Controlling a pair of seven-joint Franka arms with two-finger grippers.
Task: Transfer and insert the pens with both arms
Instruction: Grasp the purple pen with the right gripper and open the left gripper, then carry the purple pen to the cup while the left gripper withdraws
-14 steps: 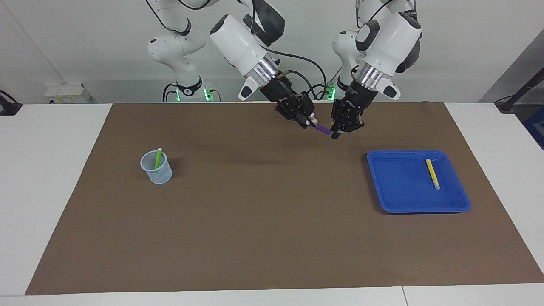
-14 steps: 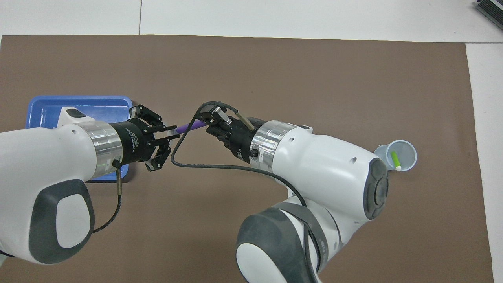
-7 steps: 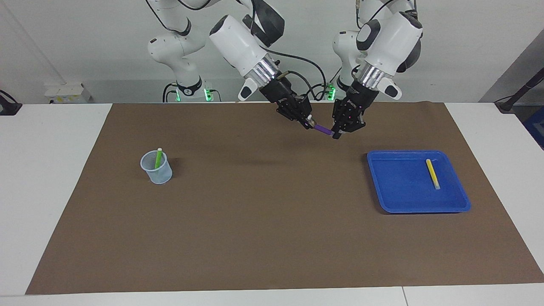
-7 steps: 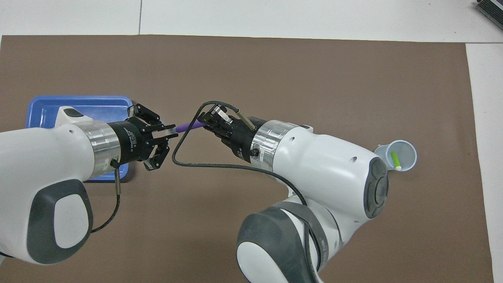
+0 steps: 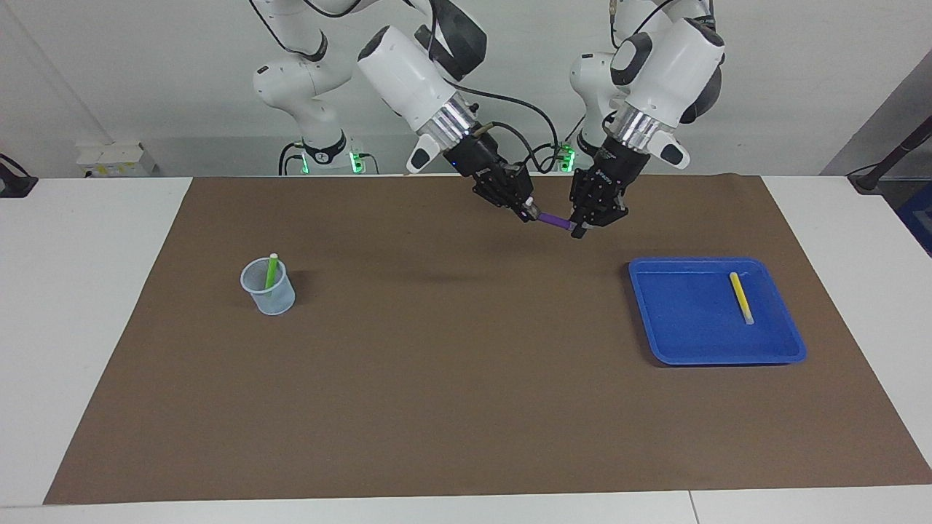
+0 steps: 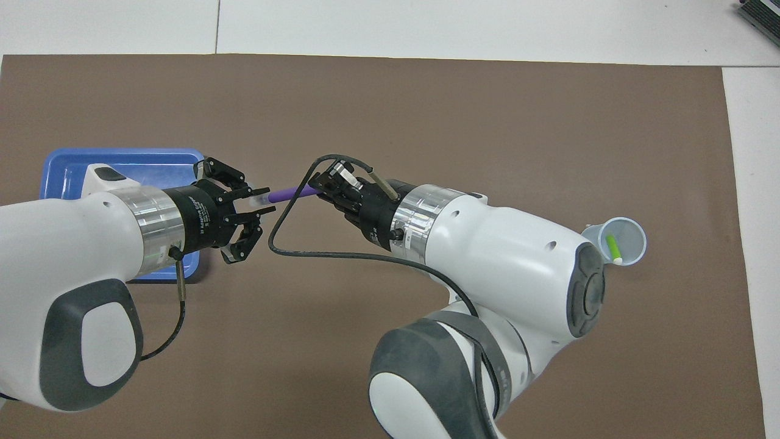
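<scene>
The black left gripper [image 6: 263,201] has loosened, fingertips now parted around the slim purple pen [image 6: 292,193]. The black right gripper [image 5: 528,212] clamps its purple end, above the brown mat [image 5: 466,378].

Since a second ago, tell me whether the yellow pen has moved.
No. The yellow pen lies in the same spot in the blue tray, near its edge toward the left arm's end.

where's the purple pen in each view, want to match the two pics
Facing view: the purple pen is up in the air near the top centre, bridging the right gripper and the left gripper.
Overhead view: the purple pen is at centre-left, level between the two grippers.
Shared landmark: the blue tray, at the left arm's end of the table.
</scene>
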